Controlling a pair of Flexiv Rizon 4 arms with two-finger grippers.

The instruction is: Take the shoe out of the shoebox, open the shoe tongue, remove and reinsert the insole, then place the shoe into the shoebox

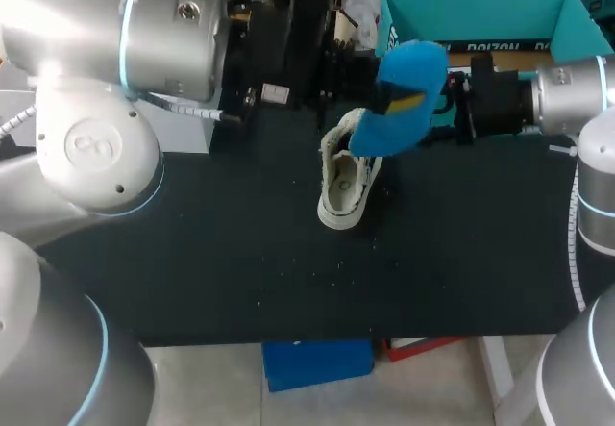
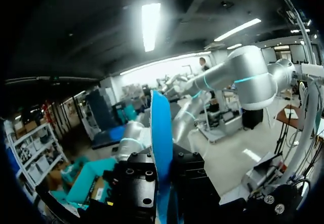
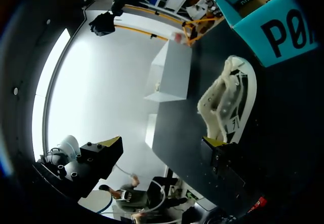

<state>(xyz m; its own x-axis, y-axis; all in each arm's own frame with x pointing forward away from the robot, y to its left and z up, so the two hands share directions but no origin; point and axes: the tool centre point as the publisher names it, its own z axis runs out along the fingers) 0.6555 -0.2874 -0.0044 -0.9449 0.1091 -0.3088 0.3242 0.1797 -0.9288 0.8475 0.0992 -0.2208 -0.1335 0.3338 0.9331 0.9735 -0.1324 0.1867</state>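
Left tool (image 2: 164, 183) apparently grasps the blue insole (image 1: 404, 94) above the white shoe (image 1: 348, 181), ready for reinsertion, while the right tool (image 3: 162, 143) waits released.

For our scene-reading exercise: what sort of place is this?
Likely a robotics lab bench: the left gripper holds a blue insole over a white shoe on a black table, beside a teal shoebox.

White shoe (image 1: 342, 187) lying in front of open teal shoebox (image 1: 480, 8); blue insole (image 1: 404, 99) out (raised, well abv shoe)
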